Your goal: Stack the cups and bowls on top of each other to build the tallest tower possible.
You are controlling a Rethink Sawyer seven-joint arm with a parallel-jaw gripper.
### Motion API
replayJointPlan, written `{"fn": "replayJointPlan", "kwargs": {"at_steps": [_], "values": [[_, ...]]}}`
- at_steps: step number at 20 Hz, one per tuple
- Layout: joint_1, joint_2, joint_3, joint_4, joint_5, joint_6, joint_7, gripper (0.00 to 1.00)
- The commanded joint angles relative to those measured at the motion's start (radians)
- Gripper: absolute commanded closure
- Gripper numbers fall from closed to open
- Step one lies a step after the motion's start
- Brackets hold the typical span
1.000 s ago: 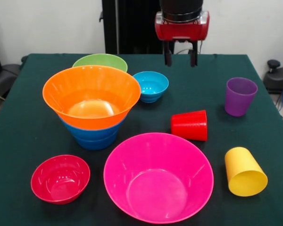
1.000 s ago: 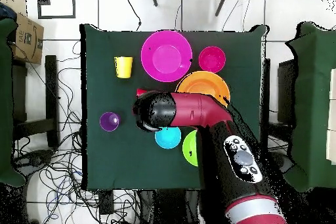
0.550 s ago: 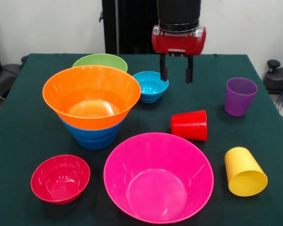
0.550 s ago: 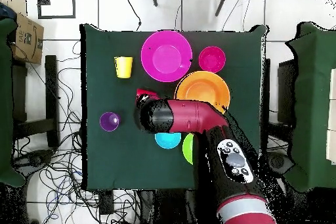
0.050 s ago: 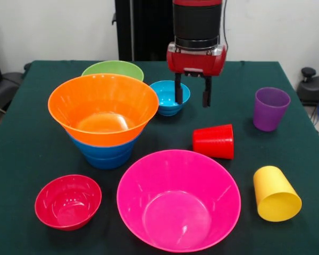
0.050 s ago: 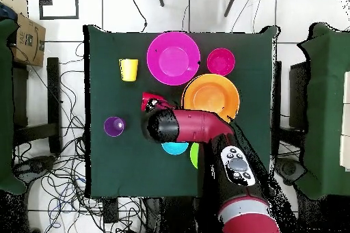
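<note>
Fingers spread and empty, the tool (image 5: 191, 98) hovers just above the red cup (image 5: 213, 141), seemingly approaching it; next it likely must descend and grip it.

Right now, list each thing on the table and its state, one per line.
Gripper: open, empty, above the table.
Orange bowl: upright, nested on the blue bowls.
Pink bowl: upright, alone.
Red bowl: upright, alone.
Light-blue bowl: upright, alone.
Green bowl: upright, behind the stack.
Red cup: on its side.
Yellow cup: on its side.
Purple cup: upright.
</note>
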Motion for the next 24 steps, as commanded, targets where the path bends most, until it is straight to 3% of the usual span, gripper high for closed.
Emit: {"fn": "replayJointPlan", "kwargs": {"at_steps": [1, 9, 13, 19, 24], "values": [[0.075, 0.076, -0.06, 0.058, 0.05, -0.118, 0.244, 0.0], [0.226, 0.125, -0.219, 0.054, 0.168, -0.263, 0.35, 0.0], [0.273, 0.174, -0.264, 0.05, 0.225, -0.37, 0.384, 0.0], [0.311, 0.247, -0.302, 0.053, 0.278, -0.523, 0.435, 0.0], [0.317, 0.271, -0.317, 0.047, 0.297, -0.569, 0.438, 0.0]]}}
